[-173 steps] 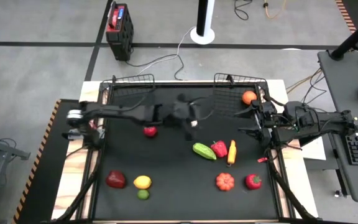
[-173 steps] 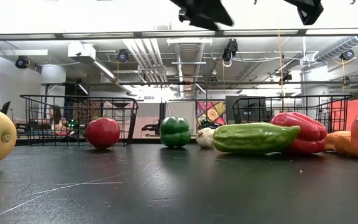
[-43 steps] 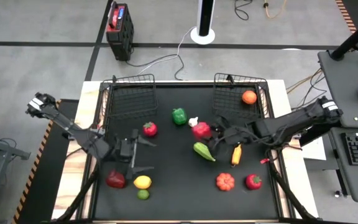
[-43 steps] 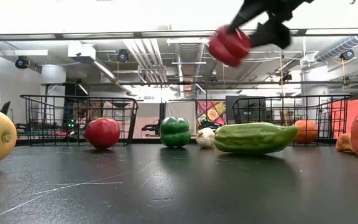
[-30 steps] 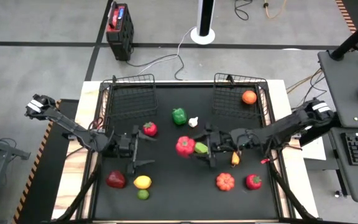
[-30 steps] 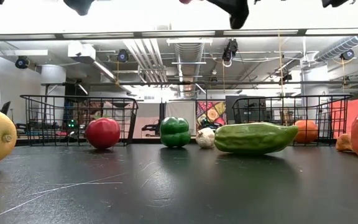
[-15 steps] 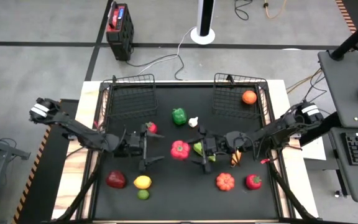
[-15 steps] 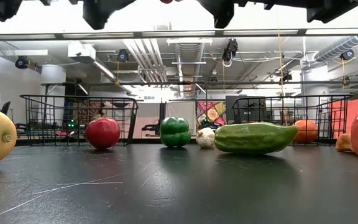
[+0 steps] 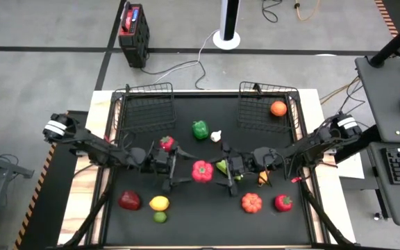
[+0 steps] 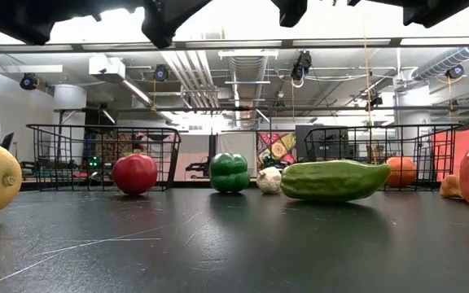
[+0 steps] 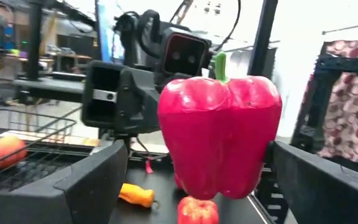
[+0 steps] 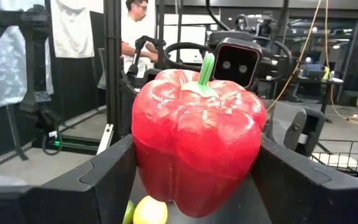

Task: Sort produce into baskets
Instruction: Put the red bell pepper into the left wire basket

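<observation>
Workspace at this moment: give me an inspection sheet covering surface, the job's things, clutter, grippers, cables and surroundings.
Surface: black table mat, wooden edges showing at the sides.
Job's things: red toy bell pepper held up mid-table between both grippers; two dark wire-mesh baskets at the far edge, the right one holding an orange fruit; green pepper, white garlic bulb, lemon, lime and other pieces loose on the mat.
Clutter: nothing seen.
Grippers: right gripper shut on the red pepper; left gripper open, its fingers just short of the same pepper.
Cables: loose leads on the floor behind the table.
Surroundings: red-and-black box on the floor; a person in the room beyond.
</observation>
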